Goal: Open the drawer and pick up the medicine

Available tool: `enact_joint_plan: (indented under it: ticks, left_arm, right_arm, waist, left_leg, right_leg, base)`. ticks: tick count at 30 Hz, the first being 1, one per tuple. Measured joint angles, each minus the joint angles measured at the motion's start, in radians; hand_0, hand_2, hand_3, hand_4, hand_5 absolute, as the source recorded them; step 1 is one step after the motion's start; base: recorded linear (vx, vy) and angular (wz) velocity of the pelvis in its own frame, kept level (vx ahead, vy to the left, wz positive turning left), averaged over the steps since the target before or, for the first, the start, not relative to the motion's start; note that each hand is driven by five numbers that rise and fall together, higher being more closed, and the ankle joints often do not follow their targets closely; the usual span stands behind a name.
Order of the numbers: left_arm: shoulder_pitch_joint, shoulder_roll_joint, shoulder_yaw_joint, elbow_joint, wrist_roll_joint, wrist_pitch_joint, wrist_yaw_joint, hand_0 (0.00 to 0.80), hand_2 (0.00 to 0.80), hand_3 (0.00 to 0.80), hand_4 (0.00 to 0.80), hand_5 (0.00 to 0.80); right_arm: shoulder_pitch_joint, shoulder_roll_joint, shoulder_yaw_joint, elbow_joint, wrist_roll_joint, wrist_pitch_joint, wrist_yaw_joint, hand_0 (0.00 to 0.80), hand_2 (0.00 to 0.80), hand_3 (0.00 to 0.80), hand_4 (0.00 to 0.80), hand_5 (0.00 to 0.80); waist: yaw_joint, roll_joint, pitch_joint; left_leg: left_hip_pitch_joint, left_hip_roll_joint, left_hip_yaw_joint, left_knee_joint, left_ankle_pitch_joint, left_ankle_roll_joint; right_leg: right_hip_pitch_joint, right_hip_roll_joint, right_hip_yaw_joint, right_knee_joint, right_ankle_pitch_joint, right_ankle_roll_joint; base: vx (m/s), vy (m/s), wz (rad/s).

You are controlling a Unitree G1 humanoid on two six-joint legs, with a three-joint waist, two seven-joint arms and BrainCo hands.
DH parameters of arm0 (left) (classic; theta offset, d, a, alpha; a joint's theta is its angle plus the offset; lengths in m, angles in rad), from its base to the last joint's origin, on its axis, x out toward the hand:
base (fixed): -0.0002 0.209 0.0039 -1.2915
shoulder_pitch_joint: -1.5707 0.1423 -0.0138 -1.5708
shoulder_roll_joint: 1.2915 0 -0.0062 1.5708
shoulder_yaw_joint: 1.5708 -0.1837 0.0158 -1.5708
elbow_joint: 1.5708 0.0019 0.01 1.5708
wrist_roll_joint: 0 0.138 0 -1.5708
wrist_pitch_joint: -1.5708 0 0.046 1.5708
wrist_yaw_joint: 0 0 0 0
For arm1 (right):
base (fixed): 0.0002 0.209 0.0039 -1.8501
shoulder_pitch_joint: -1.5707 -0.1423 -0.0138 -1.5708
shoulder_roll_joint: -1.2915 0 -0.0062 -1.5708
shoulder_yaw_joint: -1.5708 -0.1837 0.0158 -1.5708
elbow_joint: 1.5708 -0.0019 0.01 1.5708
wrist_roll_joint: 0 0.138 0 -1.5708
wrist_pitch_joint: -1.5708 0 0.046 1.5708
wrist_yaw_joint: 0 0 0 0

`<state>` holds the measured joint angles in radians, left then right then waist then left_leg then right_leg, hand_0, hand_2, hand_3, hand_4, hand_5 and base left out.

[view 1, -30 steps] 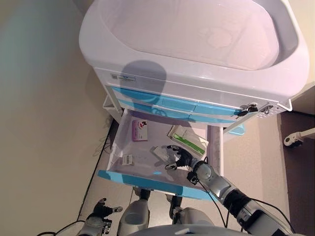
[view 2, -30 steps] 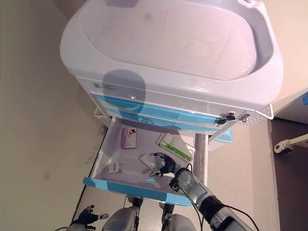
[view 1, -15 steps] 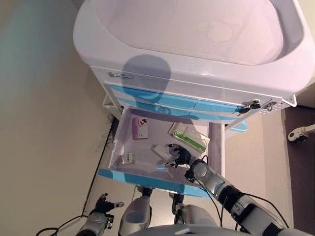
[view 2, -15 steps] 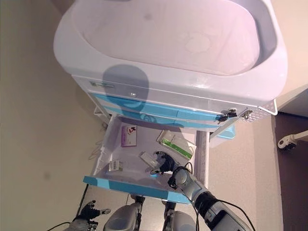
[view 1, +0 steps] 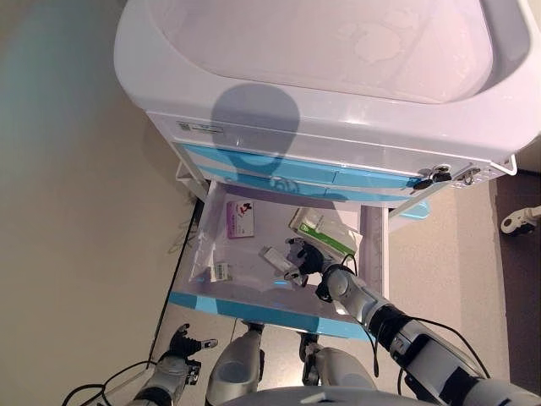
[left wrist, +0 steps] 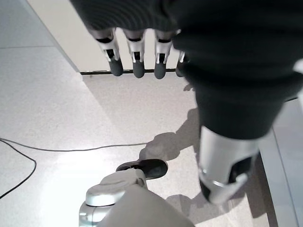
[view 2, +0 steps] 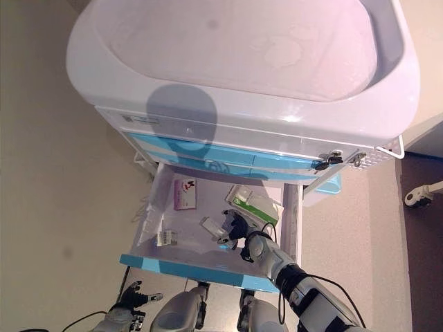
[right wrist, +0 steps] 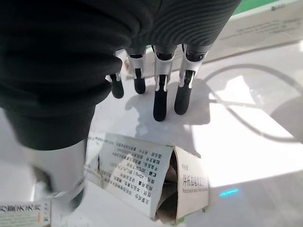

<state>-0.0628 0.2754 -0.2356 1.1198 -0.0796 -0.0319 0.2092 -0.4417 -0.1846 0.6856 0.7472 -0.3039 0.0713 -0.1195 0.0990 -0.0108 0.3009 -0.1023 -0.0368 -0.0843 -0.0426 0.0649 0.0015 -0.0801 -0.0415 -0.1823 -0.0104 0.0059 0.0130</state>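
Note:
The cart's bottom drawer (view 1: 255, 300), white with a blue front, stands pulled out. Inside lie a small white medicine box (view 1: 274, 257), a pink box (view 1: 242, 220), a green-and-white packet (view 1: 325, 233) and a small barcoded box (view 1: 220, 271). My right hand (view 1: 306, 258) is inside the drawer, open, right beside the white box. In the right wrist view its fingers (right wrist: 160, 97) hang straight just above that printed box (right wrist: 142, 177), with the thumb beside it and nothing gripped. My left hand (view 1: 182, 345) hangs open well above the floor, its fingers (left wrist: 137, 64) straight.
The white cart top (view 1: 338, 68) overhangs the drawer, with two closed blue drawers (view 1: 279, 169) between. A pale blue bin (view 1: 412, 211) hangs on the cart's right side. A caster wheel (view 1: 511, 222) stands on the floor at far right.
The whole view has shifted, so the camera moved. My right hand has crept slightly farther into the drawer toward the white box. The left hand stays hanging.

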Motion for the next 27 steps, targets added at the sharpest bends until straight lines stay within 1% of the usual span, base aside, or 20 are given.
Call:
enact_joint_plan:
  ticks: [1,2,3,4,5,7,10,12,14,19,20,22,24,25,26,27]
  left_arm:
    - [-0.001,-0.001,0.0,-0.001,-0.003,0.0,0.002,0.0,0.0,0.0,0.0,0.0]
    - [-0.001,-0.002,0.0,-0.001,-0.006,0.0,0.003,0.0,0.0,0.0,0.0,0.0]
    - [-0.002,-0.002,0.0,-0.002,-0.014,0.0,0.007,0.0,0.0,0.0,0.0,0.0]
    - [-0.003,-0.002,0.0,-0.001,-0.014,0.0,0.008,0.0,0.0,0.0,0.0,0.0]
    - [-0.005,-0.004,0.0,0.0,-0.015,0.001,0.009,0.0,0.0,0.0,0.0,0.0]
    - [-0.008,-0.007,0.0,0.001,-0.016,0.001,0.009,0.0,0.0,0.0,0.0,0.0]
    - [-0.017,-0.016,0.0,0.002,-0.021,0.0,0.009,0.0,0.0,0.0,0.0,0.0]
    - [-0.019,-0.02,0.0,0.002,-0.021,0.001,0.01,0.0,0.0,0.0,0.0,0.0]
    - [-0.021,-0.02,0.0,0.003,-0.021,0.001,0.01,0.0,0.0,0.0,0.0,0.0]
    - [-0.023,-0.02,0.0,0.008,-0.021,0.0,0.01,0.0,0.0,0.0,0.0,0.0]
    - [-0.023,-0.021,0.0,0.009,-0.021,0.0,0.01,0.0,0.0,0.0,0.0,0.0]
    - [-0.023,-0.021,0.0,0.011,-0.021,0.0,0.01,0.0,0.0,0.0,0.0,0.0]
    - [-0.023,-0.021,0.0,0.012,-0.021,0.0,0.011,0.0,0.0,0.0,0.0,0.0]
    - [-0.023,-0.021,0.0,0.013,-0.021,0.0,0.012,0.0,0.0,0.0,0.0,0.0]
    - [-0.023,-0.021,0.0,0.013,-0.021,0.0,0.013,0.0,0.0,0.0,0.0,0.0]
    - [-0.023,-0.021,0.0,0.013,-0.021,0.0,0.016,0.0,0.0,0.0,0.0,0.0]
  right_arm:
    - [-0.002,0.002,0.0,0.0,-0.006,0.001,-0.001,0.245,0.245,0.245,0.245,0.245]
    - [-0.005,0.004,0.002,0.0,-0.011,0.001,0.001,0.314,0.314,0.314,0.314,0.314]
    - [-0.009,0.007,0.011,-0.001,-0.012,0.0,0.009,0.42,0.42,0.42,0.42,0.42]
    - [-0.011,0.008,0.017,-0.004,-0.012,-0.005,0.016,0.433,0.433,0.433,0.433,0.433]
    - [-0.009,0.014,0.041,-0.018,-0.012,-0.008,0.025,0.474,0.474,0.474,0.474,0.474]
    - [-0.013,0.027,0.046,-0.016,-0.019,-0.004,0.024,0.521,0.521,0.521,0.521,0.521]
    - [-0.016,0.029,0.077,-0.004,-0.029,0.001,0.03,0.536,0.536,0.536,0.536,0.536]
    - [-0.013,0.034,0.097,0.002,-0.03,0.001,0.033,0.577,0.577,0.577,0.577,0.577]
    - [-0.013,0.036,0.101,0.002,-0.03,0.001,0.039,0.577,0.577,0.577,0.577,0.577]
    - [-0.015,0.037,0.104,0.002,-0.046,0.001,0.045,0.612,0.612,0.612,0.612,0.612]
    - [-0.016,0.037,0.107,0.002,-0.048,0.001,0.045,0.643,0.643,0.643,0.643,0.643]
    - [-0.017,0.039,0.112,0.002,-0.048,0.0,0.045,0.675,0.675,0.675,0.675,0.675]
    - [-0.017,0.04,0.113,0.002,-0.051,0.0,0.047,0.678,0.678,0.678,0.678,0.678]
    - [-0.017,0.04,0.114,0.002,-0.053,0.0,0.047,0.696,0.696,0.696,0.696,0.696]
    - [-0.018,0.041,0.115,0.002,-0.059,0.0,0.047,0.734,0.734,0.734,0.734,0.734]
    - [-0.022,0.041,0.121,0.002,-0.061,0.0,0.047,0.747,0.747,0.747,0.747,0.747]
  waist:
    - [0.0,0.0,0.0]
    - [0.0,0.0,0.0]
    - [0.0,0.0,0.0]
    - [-0.002,0.0,0.0]
    - [-0.002,0.0,0.0]
    - [-0.001,0.003,0.002]
    - [0.001,0.009,0.013]
    - [0.0,0.012,0.017]
    - [0.0,0.011,0.017]
    - [0.0,0.011,0.017]
    - [0.0,0.011,0.017]
    - [0.0,0.011,0.017]
    - [0.0,0.01,0.018]
    - [0.0,0.009,0.018]
    - [0.0,0.007,0.019]
    - [0.0,0.005,0.02]
  left_leg:
    - [-0.001,0.0,0.0,0.0,0.0,0.0]
    - [-0.002,0.0,0.0,0.0,0.0,0.0]
    - [-0.01,0.001,0.0,0.002,0.0,0.0]
    - [-0.015,0.001,0.0,0.004,0.0,0.0]
    - [-0.018,0.002,0.0,0.005,0.0,0.0]
    - [-0.018,0.002,0.0,0.005,0.0,0.0]
    - [-0.018,0.0,0.0,0.005,0.001,0.001]
    - [-0.018,-0.001,0.0,0.005,0.001,0.002]
    - [-0.018,-0.001,0.0,0.005,0.001,0.002]
    - [-0.018,0.0,0.0,0.005,0.001,0.002]
    - [-0.018,0.0,0.0,0.005,0.002,0.002]
    - [-0.018,0.0,-0.001,0.005,0.002,0.002]
    - [-0.018,0.0,0.0,0.006,0.002,0.002]
    - [-0.018,0.0,0.0,0.006,0.002,0.002]
    - [-0.018,0.0,0.0,0.006,0.002,0.002]
    - [-0.018,0.0,0.0,0.006,0.002,0.002]
  right_leg:
    - [-0.001,0.0,0.001,0.0,0.0,0.0]
    - [-0.003,0.0,0.002,0.001,0.0,0.0]
    - [-0.011,0.0,0.002,0.005,0.0,0.0]
    - [-0.017,0.001,0.002,0.008,0.0,0.0]
    - [-0.02,0.001,0.004,0.009,0.0,0.0]
    - [-0.021,0.002,0.005,0.011,0.0,-0.001]
    - [-0.021,0.0,0.005,0.013,0.0,0.0]
    - [-0.022,-0.001,0.006,0.014,0.0,0.0]
    - [-0.022,-0.001,0.006,0.014,0.0,0.0]
    - [-0.021,-0.001,0.006,0.014,0.0,0.0]
    - [-0.021,0.0,0.006,0.014,0.0,0.0]
    - [-0.02,0.0,0.006,0.014,0.0,0.0]
    - [-0.02,0.0,0.006,0.014,0.0,0.0]
    - [-0.02,0.0,0.006,0.014,0.0,0.0]
    - [-0.02,0.0,0.006,0.014,0.0,0.0]
    - [-0.019,0.001,0.006,0.014,0.0,0.0]
  base:
    - [0.0,0.0,0.0]
    - [0.0,0.0,0.0]
    - [0.0,0.0,0.0]
    - [0.0,0.0,0.0]
    - [-0.001,0.01,-0.03]
    - [0.0,0.0,0.0]
    - [0.0,0.0,0.0]
    - [0.0,0.0,0.0]
    - [0.0,0.0,0.0]
    - [0.0,0.0,0.0]
    - [0.0,0.0,0.0]
    - [0.0,0.0,0.0]
    - [0.0,0.0,0.0]
    - [0.0,0.0,0.0]
    - [0.0,0.0,0.0]
    - [0.0,0.0,0.0]
